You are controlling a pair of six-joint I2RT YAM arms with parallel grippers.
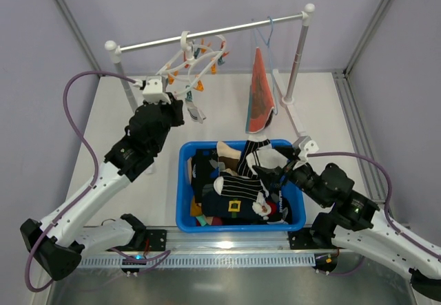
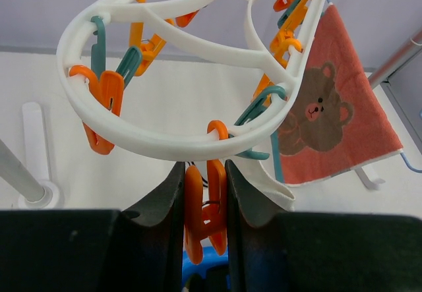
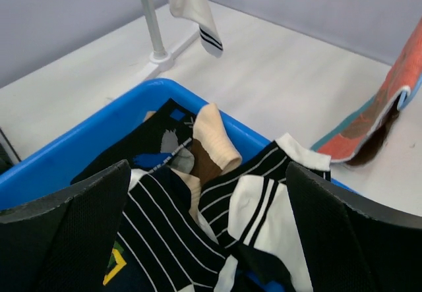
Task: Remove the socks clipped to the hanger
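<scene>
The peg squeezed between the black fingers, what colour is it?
Orange. The peg shows best in the left wrist view, pinched by the left gripper.

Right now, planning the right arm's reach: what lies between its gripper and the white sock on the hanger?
In the right wrist view: piled socks, the blue bin's far wall, then bare table.

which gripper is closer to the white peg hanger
Left. The left gripper is at the hanger, pinching an orange peg under its ring; the right gripper hangs open over the blue bin, away from it.
</scene>
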